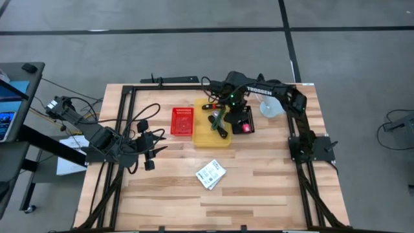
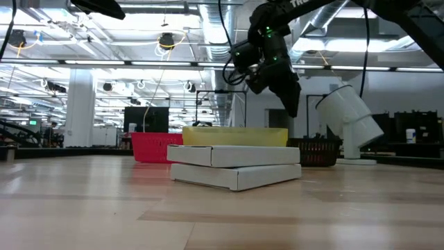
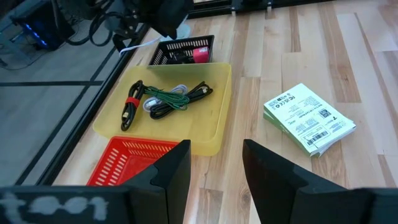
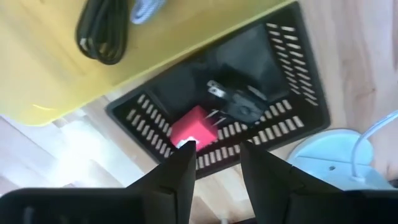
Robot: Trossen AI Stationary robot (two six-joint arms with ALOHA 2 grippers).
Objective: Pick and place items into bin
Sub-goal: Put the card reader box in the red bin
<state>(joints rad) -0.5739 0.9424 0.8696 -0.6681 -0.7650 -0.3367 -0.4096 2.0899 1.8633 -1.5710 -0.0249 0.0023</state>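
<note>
In right wrist view only, black plug (image 4: 239,102).

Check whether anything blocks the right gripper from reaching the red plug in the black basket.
Nothing visible does. The right gripper hangs open just above the black basket, and the red plug lies uncovered there beside a black plug. The yellow tray sits alongside, not over it.

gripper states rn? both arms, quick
left gripper: open, holding nothing, parked at the table's left side.
right gripper: open, holding nothing, above the black basket with the red plug.
</note>
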